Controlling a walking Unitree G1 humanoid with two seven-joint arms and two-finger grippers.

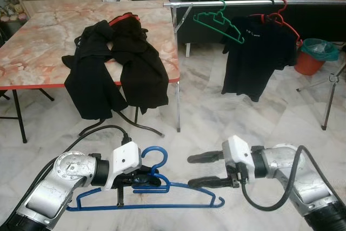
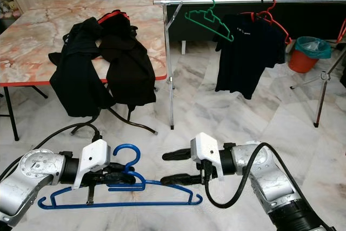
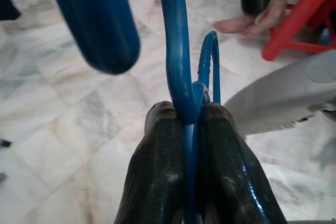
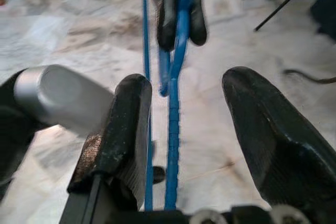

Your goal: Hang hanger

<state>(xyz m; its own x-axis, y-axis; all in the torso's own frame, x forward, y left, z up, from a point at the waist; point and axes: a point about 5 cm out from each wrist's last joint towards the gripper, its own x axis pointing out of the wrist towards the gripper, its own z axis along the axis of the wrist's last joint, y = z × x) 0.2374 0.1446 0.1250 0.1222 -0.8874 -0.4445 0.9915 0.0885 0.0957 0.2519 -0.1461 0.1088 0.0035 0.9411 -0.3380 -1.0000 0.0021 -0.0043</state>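
Left gripper (image 1: 145, 179) clamped the blue hanger (image 1: 157, 187) near its hook; right gripper (image 1: 201, 170) gaped wide just right of it, empty.

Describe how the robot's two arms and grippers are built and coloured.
Both arms are scuffed silver metal cylinders with black joint bands. Each wrist carries a white boxy housing, and a black cable loops out beside each arm. The left gripper and right gripper each have two long black fingers, rounded at the tips and faintly glossy.

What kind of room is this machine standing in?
Probably a home living or dining room: a marble-patterned table heaped with dark clothes, a clothes rail with hangers, and a marble tile floor.
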